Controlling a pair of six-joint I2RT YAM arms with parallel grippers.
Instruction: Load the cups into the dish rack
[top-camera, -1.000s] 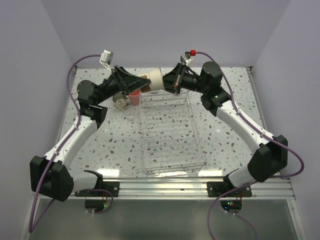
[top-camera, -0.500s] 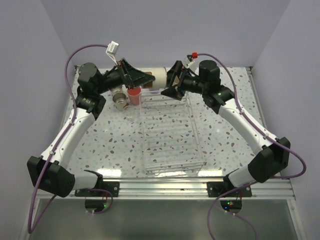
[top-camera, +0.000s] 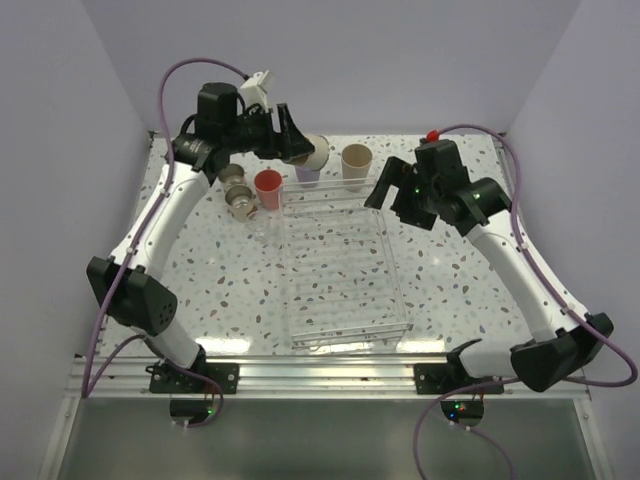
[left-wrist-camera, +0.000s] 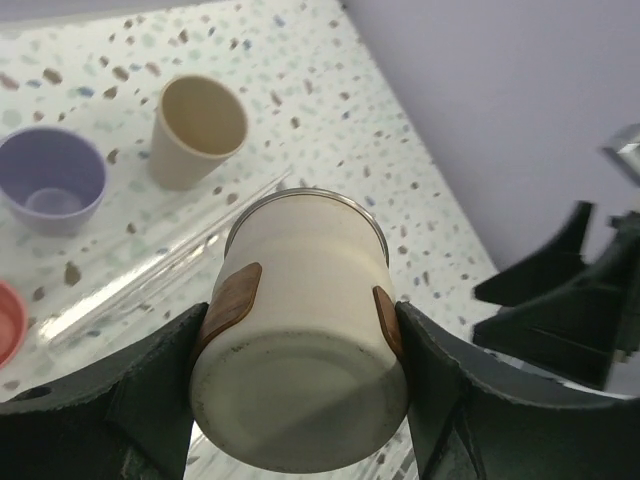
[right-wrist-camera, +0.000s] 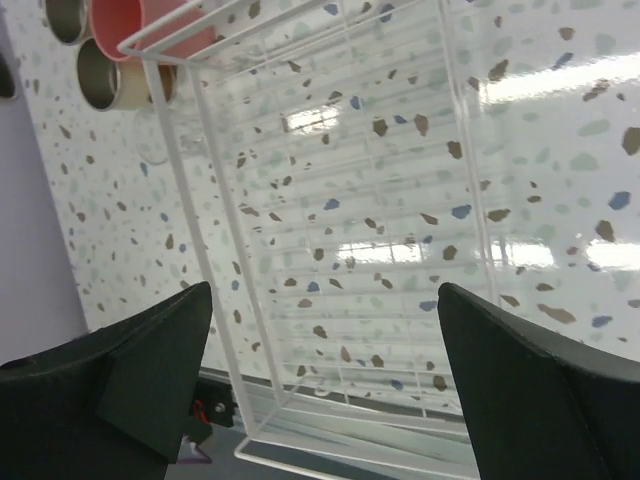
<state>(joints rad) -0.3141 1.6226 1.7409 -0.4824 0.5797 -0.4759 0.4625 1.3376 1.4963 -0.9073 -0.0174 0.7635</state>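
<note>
My left gripper is shut on a brown-grey cup with a cream base, held on its side in the air above the lavender cup. The beige cup stands behind the dish rack. At the rack's far left corner stand the coral-red cup and two more brown-grey cups. A tiny clear cup sits beside them. My right gripper hangs open over the rack's far right side, holding nothing.
The speckled tabletop is walled in by pale panels on three sides. A metal rail with both arm bases runs along the near edge. The right arm's fingers show dark at the right of the left wrist view.
The right gripper opened, let go of the cream-based cup and drew back to the right. The left arm, still gripping that cup, swung down and back toward the far wall.
</note>
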